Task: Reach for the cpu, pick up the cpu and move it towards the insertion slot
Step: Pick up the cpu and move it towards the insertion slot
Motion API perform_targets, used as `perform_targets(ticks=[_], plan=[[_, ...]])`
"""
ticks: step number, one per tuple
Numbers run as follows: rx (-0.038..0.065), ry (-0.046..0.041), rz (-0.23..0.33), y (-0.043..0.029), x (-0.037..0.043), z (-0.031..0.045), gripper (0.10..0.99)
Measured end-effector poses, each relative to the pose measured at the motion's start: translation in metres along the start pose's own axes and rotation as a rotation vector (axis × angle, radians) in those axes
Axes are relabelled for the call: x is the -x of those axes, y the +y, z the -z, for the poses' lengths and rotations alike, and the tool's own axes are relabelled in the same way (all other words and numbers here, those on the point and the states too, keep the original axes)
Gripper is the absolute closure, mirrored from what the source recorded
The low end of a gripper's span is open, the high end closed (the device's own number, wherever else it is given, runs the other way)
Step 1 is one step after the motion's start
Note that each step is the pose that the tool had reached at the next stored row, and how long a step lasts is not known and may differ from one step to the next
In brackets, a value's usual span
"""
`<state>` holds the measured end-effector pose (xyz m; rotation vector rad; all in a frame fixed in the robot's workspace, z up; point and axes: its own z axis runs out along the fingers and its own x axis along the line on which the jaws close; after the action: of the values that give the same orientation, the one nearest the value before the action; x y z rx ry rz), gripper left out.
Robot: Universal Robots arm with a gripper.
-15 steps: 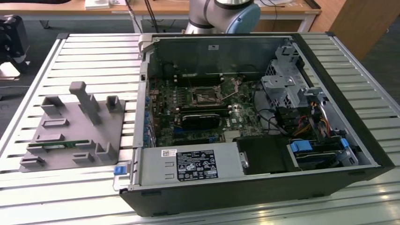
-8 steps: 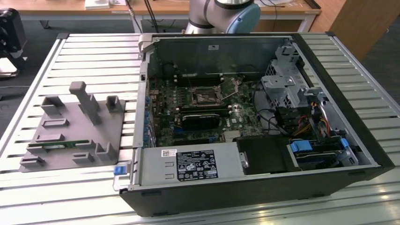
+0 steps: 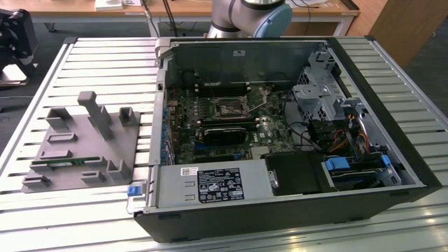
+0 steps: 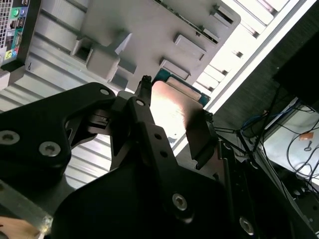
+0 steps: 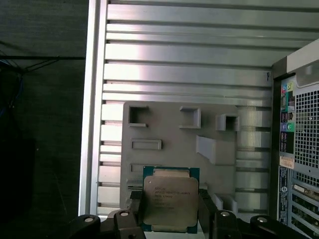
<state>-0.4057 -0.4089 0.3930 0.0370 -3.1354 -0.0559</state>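
The cpu point(image 5: 170, 201), a flat square chip with a silvery top and a green rim, sits between my gripper's point(image 5: 171, 213) two black fingers point(image 5: 136, 209). In the second wrist view the cpu point(image 4: 172, 107) shows as a shiny plate clamped at both edges, with the gripper point(image 4: 172, 124) shut on it. It hangs above the grey parts fixture point(image 5: 169, 124), well clear of the computer case point(image 5: 299, 149). The insertion slot point(image 3: 230, 107), a square socket with a dark centre and a thin silver lever, lies on the motherboard inside the open case.
The grey fixture point(image 3: 81, 144) with upright posts and pockets lies on the slatted table at the exterior view's left; a green memory stick point(image 3: 70, 163) rests in it. The open case point(image 3: 280, 131) has tall walls, a power supply point(image 3: 210, 185), drive cages and cables. The arm's base point(image 3: 248, 16) stands behind it.
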Motion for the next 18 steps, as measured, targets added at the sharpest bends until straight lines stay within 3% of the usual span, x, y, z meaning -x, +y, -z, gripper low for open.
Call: perform_targets(ticks=[18], plan=[[0.0, -0.0001, 0.0, -0.0008, 0.0329, 0.0002, 0.553]])
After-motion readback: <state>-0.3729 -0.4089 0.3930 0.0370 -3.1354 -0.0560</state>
